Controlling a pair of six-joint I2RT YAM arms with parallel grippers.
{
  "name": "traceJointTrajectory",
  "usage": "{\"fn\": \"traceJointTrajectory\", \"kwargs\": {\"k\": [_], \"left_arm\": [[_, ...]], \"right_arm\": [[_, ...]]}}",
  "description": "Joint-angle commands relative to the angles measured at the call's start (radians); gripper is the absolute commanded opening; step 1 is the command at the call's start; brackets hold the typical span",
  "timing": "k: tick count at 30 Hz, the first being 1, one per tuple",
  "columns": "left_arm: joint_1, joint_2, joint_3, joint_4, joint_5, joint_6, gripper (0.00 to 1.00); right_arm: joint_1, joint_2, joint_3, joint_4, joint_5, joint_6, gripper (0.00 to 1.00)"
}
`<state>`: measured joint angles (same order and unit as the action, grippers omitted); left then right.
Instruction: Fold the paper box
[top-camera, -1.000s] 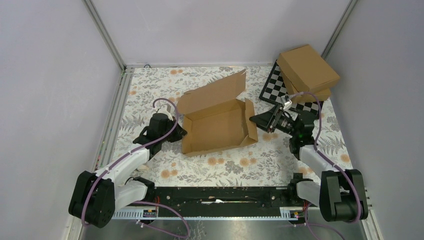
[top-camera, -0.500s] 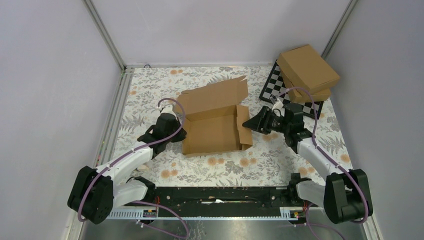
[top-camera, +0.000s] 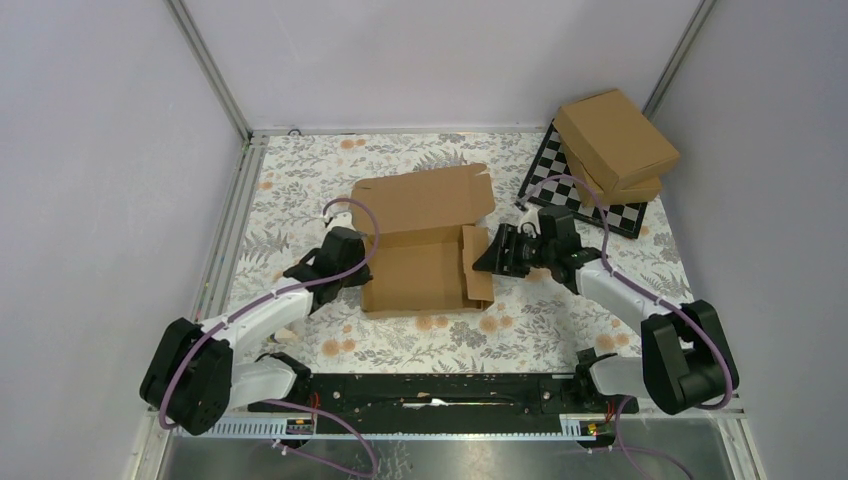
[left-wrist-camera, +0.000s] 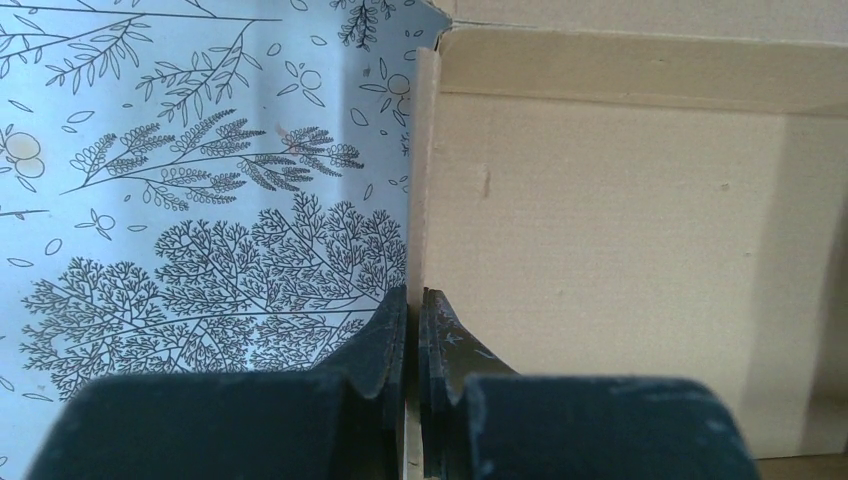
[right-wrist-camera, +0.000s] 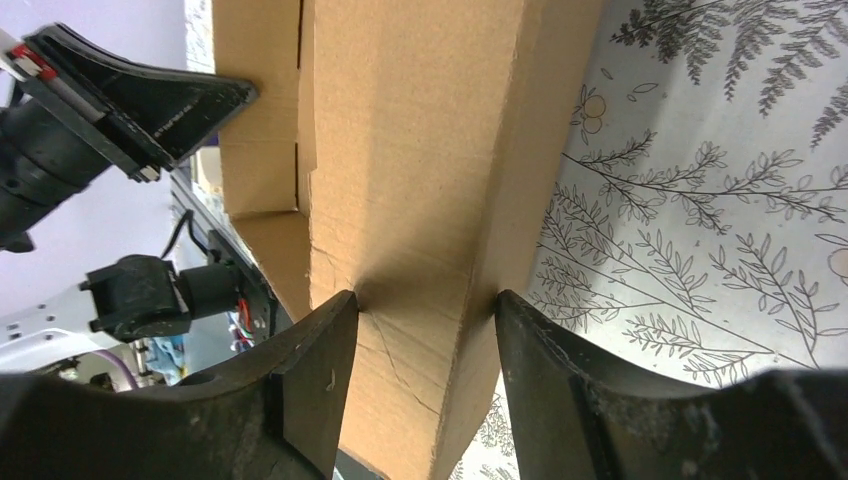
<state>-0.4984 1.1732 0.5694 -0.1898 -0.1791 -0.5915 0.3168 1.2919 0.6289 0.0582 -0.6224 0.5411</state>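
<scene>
From the paper box (top-camera: 420, 270), we find open tablecloth (top-camera: 450, 335) at six and eleven o'clock; its raised lid (top-camera: 425, 200) closes twelve, and stacked cardboard boxes (top-camera: 615, 140) on a checkerboard (top-camera: 548, 175) block two.

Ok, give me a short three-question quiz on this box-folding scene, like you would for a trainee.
1. True or false: the left gripper is shut on the left wall of the paper box.
2. What do the two stacked closed boxes partly rest on? A) a checkerboard B) a metal tray C) a towel
3. Fill in: the right gripper straddles the box's ___ side flap.
Key: 1 true; 2 A; 3 right.
</scene>
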Motion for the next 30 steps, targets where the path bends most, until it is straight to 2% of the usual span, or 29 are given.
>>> {"fn": "traceJointTrajectory", "kwargs": {"k": [1,8,18,24,27,30], "left_arm": [[-0.028,0.017,0.076,0.031,-0.081,-0.001,0.00],[-0.068,0.048,0.107,-0.002,-0.141,-0.004,0.00],[-0.100,0.066,0.121,-0.014,-0.181,-0.017,0.00],[-0.100,0.063,0.120,-0.014,-0.183,-0.024,0.00],[-0.101,0.062,0.118,-0.013,-0.182,-0.029,0.00],[-0.103,0.062,0.115,-0.014,-0.182,-0.033,0.00]], "right_arm": [[0.069,0.038,0.081,-0.078,0.106,-0.070,0.60],[0.140,0.085,0.140,-0.166,0.229,-0.112,0.64],[0.251,0.177,0.244,-0.313,0.468,-0.158,0.63],[0.271,0.213,0.261,-0.361,0.583,-0.177,0.63],[0.278,0.226,0.266,-0.372,0.614,-0.180,0.62],[0.283,0.233,0.275,-0.387,0.677,-0.184,0.57]]}}
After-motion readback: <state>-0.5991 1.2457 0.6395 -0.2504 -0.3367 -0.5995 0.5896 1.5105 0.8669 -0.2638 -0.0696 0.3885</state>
